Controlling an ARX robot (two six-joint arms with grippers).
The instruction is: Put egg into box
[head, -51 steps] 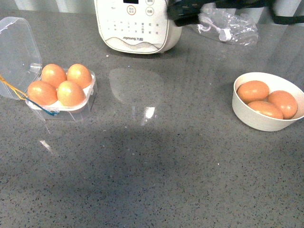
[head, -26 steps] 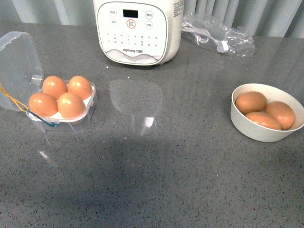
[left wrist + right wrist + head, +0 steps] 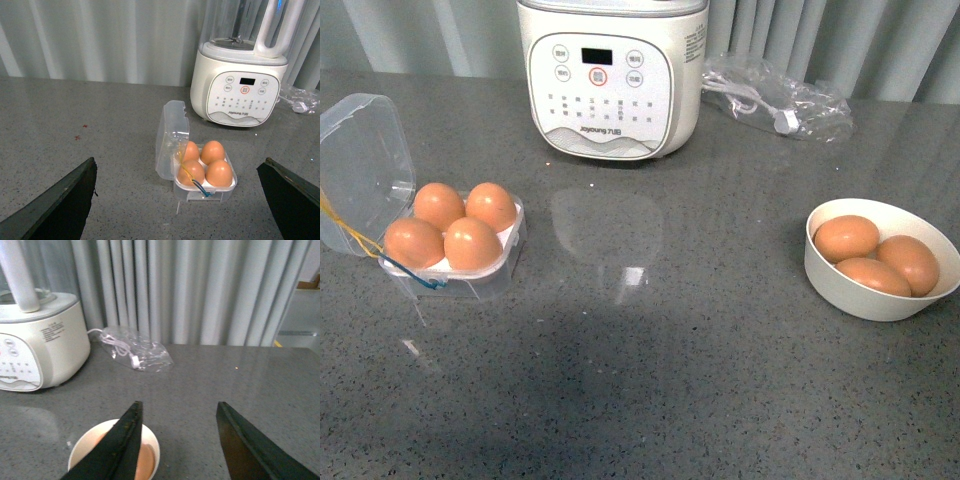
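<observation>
The clear box (image 3: 470,285) stands at the left of the table with its lid swung open, and an orange-brown egg (image 3: 472,243) fills every slot of its white tray. In the left wrist view the box (image 3: 210,192) lies ahead of my left gripper (image 3: 179,160), which is open and apart from it. A white bowl (image 3: 850,295) at the right holds three more eggs (image 3: 846,237). My right gripper (image 3: 179,403) is open above the table, with the bowl (image 3: 85,442) beside and partly behind one finger (image 3: 117,450). Neither gripper shows in the front view.
A white kitchen appliance (image 3: 610,80) with a control panel stands at the back centre. A clear plastic bag (image 3: 775,95) with a white cable lies to its right. Grey curtains hang behind the speckled grey table.
A dark arm part at the top of the front view has left the picture, and the whole scene sits lower in the frame. Box, bowl and eggs have not shifted on the table.
</observation>
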